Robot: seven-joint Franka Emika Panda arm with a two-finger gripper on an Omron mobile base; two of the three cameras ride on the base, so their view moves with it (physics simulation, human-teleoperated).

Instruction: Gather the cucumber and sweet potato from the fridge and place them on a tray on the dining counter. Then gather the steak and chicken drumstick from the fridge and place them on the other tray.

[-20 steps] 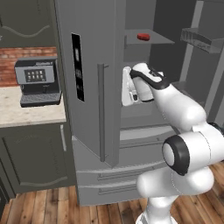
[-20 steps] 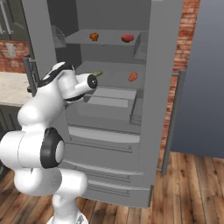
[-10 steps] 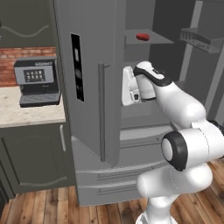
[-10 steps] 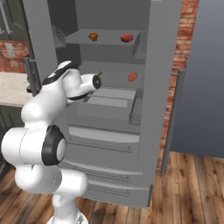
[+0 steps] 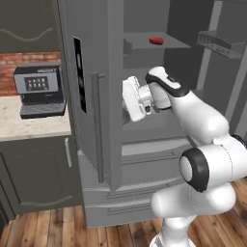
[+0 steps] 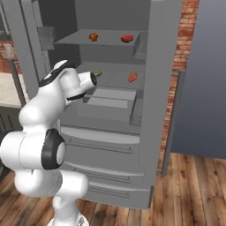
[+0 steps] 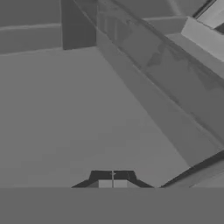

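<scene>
Arm is reaching into the open fridge (image 6: 154, 66) at middle-shelf height; hand sits at the left side of the opening, just inside the door edge in the left base view. Gripper (image 7: 113, 174): fingertips meet at the bottom of the hand view with no gap, so closed on nothing. Hand view is otherwise grey fridge wall and a shelf edge, poor for detail.

Top shelf in the right base view: an orange item, probably the chicken drumstick (image 6: 93, 37), on the left, and the red steak (image 6: 126, 38) to its right, well apart. The steak also shows in the left base view.

Middle shelf: cucumber (image 6: 97, 73), small and green, just past the wrist end; orange-red sweet potato (image 6: 133, 77) further right.

Coffee machine (image 5: 39, 91) sits on the counter (image 5: 29, 128) left of the fridge.
</scene>
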